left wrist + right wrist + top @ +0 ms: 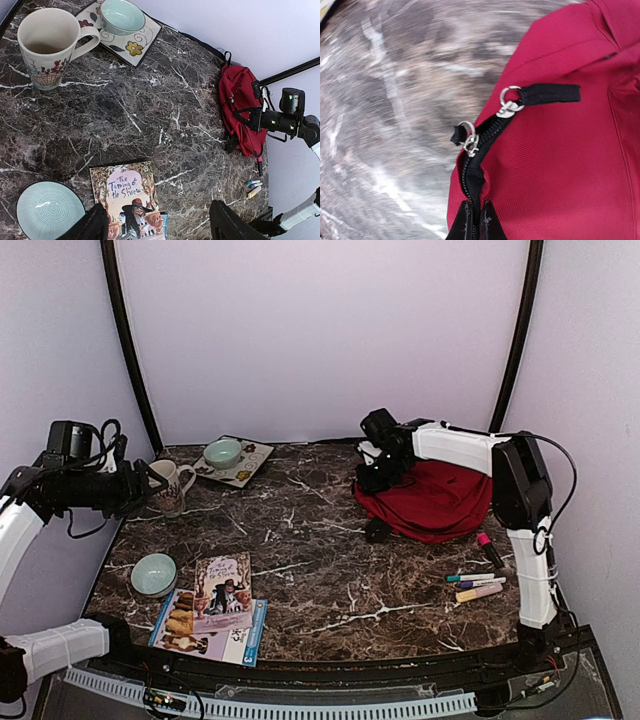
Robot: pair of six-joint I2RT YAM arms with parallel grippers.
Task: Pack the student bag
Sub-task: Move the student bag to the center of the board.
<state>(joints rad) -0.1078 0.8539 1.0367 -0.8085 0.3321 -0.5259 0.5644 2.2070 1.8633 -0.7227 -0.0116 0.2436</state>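
The red student bag lies at the right rear of the table, also in the left wrist view. My right gripper is at its left end. In the right wrist view the gripper is shut, pinching the bag's black zipper band. Two metal zipper pulls sit just beyond the fingertips. My left gripper hangs open and empty above the left side of the table. Its fingers frame the book "The Taming of the Shrew".
A mug, a patterned plate with a pale green bowl, another bowl and stacked books are on the left. Several markers and a pink one lie at the right front.
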